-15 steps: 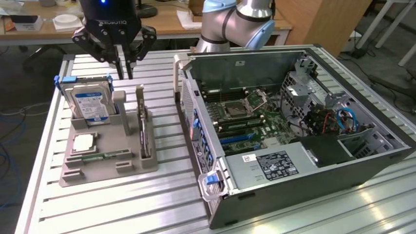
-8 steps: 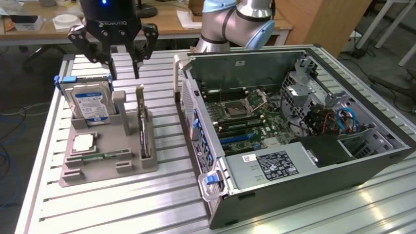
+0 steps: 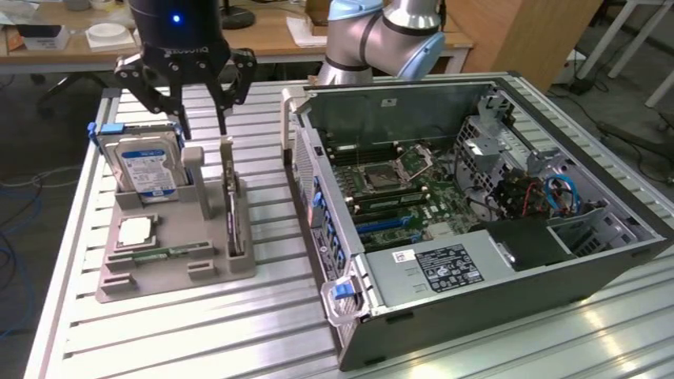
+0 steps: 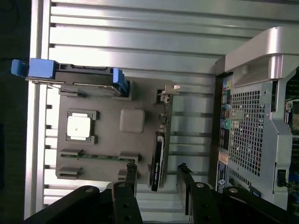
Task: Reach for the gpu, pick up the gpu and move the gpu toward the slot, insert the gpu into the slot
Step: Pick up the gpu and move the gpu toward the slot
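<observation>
The gpu (image 3: 233, 212) is a thin dark card with a silvery end bracket, standing on edge in a grey holder (image 3: 179, 272) on the exterior view's left. In the wrist view the gpu (image 4: 160, 149) is seen edge-on. My gripper (image 3: 202, 129) hangs just above the card's middle, open, touching nothing. In the wrist view the gripper (image 4: 158, 176) has one black finger on each side of the card's line, with space between them and the card. The slot (image 3: 386, 223) is a blue connector on the motherboard inside the open computer case (image 3: 474, 260).
A blue-labelled hard drive (image 3: 147, 164) stands at the holder's far left corner, close beside my gripper. A processor chip (image 3: 137, 230) and a green memory stick (image 3: 169, 254) lie in the holder. The case's side wall (image 4: 247, 135) rises right beside the holder.
</observation>
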Controlling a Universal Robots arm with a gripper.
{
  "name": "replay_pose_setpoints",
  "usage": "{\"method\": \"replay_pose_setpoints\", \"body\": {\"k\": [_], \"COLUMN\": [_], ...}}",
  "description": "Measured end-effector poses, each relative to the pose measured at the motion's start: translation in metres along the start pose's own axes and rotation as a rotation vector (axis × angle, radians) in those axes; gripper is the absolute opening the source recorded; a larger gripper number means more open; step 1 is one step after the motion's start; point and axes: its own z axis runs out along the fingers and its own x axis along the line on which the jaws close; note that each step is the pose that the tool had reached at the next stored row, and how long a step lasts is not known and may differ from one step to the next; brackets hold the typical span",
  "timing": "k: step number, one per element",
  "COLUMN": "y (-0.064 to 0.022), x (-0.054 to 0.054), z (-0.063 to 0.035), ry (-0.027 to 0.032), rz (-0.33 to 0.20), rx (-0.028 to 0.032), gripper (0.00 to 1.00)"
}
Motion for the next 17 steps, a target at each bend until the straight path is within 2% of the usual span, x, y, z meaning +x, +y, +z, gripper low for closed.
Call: {"method": "replay_pose_setpoints", "body": {"k": [3,5,7,8,17], "y": [-0.0004,-0.0009,-0.0011,-0.0012,-0.0018], "x": [0.0,0.0,0.0,0.0,0.001], "z": [0.0049,0.0071,0.0089,0.0106,0.0268], "ry": [0.0004,0.0007,0.0013,0.0013,0.0014], "rz": [-0.006,-0.007,-0.01,-0.01,-0.01], "rx": [0.0019,0.0074,0.016,0.0173,0.0181], "gripper": [0.47,0.47,0.47,0.47,0.47]}}
